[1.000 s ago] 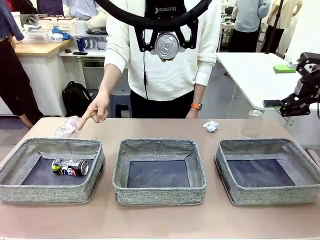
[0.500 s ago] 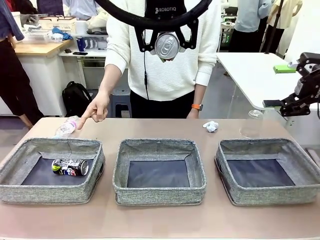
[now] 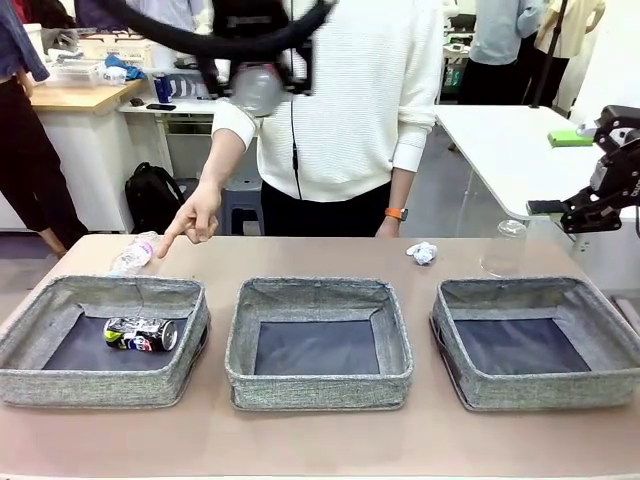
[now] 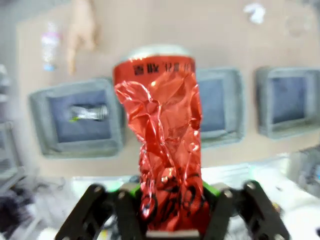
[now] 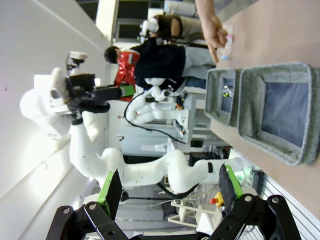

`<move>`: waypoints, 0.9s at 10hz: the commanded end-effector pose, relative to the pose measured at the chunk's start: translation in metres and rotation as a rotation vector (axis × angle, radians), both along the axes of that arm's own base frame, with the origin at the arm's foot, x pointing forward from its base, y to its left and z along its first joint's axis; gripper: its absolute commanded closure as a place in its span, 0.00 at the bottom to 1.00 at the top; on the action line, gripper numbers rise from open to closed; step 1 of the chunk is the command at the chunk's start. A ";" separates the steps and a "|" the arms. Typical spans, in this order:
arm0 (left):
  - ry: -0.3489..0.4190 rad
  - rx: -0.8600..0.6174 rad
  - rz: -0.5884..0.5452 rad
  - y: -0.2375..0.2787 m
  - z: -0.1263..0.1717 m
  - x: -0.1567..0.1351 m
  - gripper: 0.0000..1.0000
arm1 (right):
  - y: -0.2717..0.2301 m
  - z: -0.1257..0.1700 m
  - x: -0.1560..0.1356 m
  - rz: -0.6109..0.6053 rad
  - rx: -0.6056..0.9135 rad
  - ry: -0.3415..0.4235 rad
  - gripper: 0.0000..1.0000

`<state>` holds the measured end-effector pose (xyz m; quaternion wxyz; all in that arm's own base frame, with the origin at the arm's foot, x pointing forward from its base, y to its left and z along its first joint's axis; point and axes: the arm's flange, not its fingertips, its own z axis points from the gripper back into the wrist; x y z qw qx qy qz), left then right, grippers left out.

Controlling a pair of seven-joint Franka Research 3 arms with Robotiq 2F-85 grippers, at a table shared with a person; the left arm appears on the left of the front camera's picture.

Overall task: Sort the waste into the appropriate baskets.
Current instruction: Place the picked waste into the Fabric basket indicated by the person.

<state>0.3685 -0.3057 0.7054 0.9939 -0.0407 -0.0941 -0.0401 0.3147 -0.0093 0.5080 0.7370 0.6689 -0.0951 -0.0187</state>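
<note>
Inventory of waste and baskets, for your check.

- Crushed red can (image 4: 160, 125): clamped between the green pads of your left gripper (image 4: 170, 196) and held high above the surface (image 3: 320, 440). It is blurred in the front view.
- Right gripper (image 5: 167, 185): jaws spread wide with nothing between them, raised off the right side of the surface.
- Crushed dark printed can (image 3: 140, 333): lying on its side in the left basket (image 3: 100, 292).
- Middle basket (image 3: 318, 378) and right basket (image 3: 540, 388): in one row with the left, set apart.
- Clear plastic bottle (image 3: 133, 253): on the surface behind the left basket, just beside the person's pointing hand (image 3: 195, 218).
- Crumpled paper ball (image 3: 422, 252): on the surface beyond the gap between the middle and right baskets.
- Clear plastic cup (image 3: 503, 250): behind the right basket.
</note>
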 end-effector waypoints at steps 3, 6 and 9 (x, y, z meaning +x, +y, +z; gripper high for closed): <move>-0.009 0.047 0.112 0.153 -0.103 -0.053 0.84 | 0.002 0.004 0.001 -0.005 0.027 -0.006 0.00; 0.083 0.086 0.227 0.199 -0.170 -0.067 0.84 | 0.002 0.004 0.001 -0.005 0.027 -0.006 0.00; 0.127 -0.004 0.312 0.221 -0.216 -0.049 0.84 | 0.002 0.004 0.001 -0.005 0.027 -0.006 0.00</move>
